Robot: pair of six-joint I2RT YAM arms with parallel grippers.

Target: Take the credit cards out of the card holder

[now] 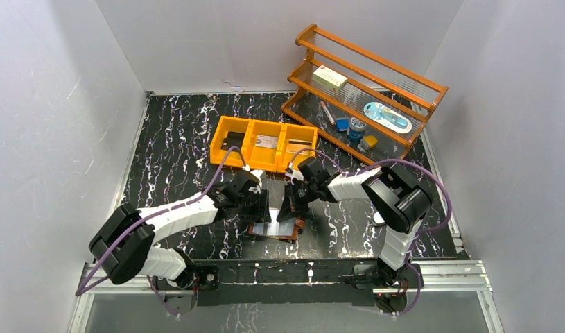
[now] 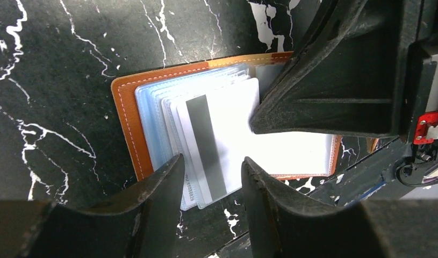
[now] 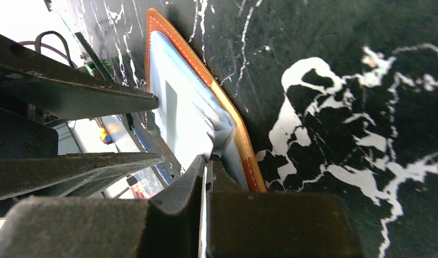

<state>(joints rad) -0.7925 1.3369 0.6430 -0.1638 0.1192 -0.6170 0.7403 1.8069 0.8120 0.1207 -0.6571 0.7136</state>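
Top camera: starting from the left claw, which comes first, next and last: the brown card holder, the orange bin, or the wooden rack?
1. The card holder, right beneath the left gripper.
2. The orange bin, just behind it.
3. The wooden rack, far back on the right.

Orange bin; wooden rack with, seemingly, small toiletries; marbled table

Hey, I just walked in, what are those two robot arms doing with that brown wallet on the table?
Both arms are working over the card holder, which lies open on the table. The right gripper is shut on the edge of its plastic sleeves, holding it. The left gripper is open, its fingers either side of a striped credit card that sticks partway out, not yet gripped. The orange bin sits just beyond.
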